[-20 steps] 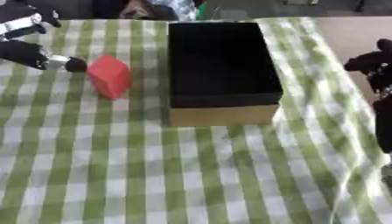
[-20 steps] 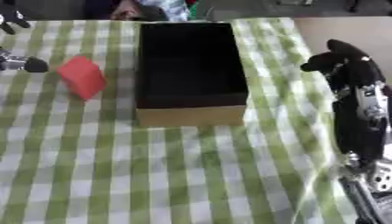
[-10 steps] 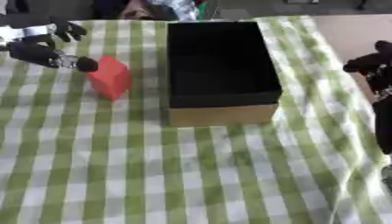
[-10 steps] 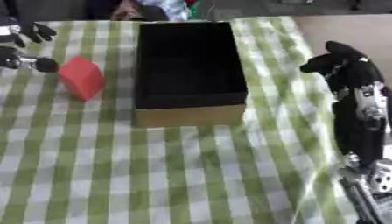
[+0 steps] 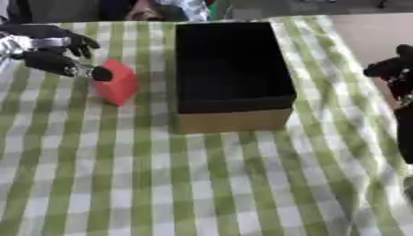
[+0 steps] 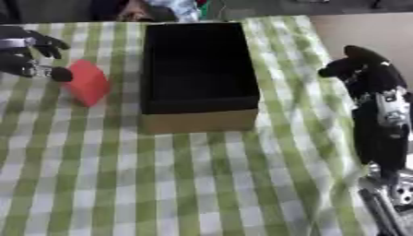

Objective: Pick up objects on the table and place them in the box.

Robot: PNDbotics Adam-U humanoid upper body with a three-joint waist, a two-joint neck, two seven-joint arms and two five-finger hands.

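Observation:
A red block (image 5: 118, 83) lies on the green checked cloth, left of the box (image 5: 231, 120), a cardboard box with a black inside that holds nothing I can see. My left hand (image 5: 50, 51) reaches in from the upper left, fingers spread and open, with one fingertip (image 5: 102, 73) above the block's left top edge. My right hand (image 6: 361, 70) hangs raised at the right edge, well clear of the box, its fingers curled with nothing in them.
The checked cloth (image 5: 202, 184) covers the table and ends near the right, where bare table (image 5: 363, 32) shows. A person sits at the far edge behind the box. My right forearm (image 6: 383, 133) runs down the right side.
My left hand has moved right and down toward the red block, and a fingertip is now near it. The block and box stay put. The right hand has barely moved.

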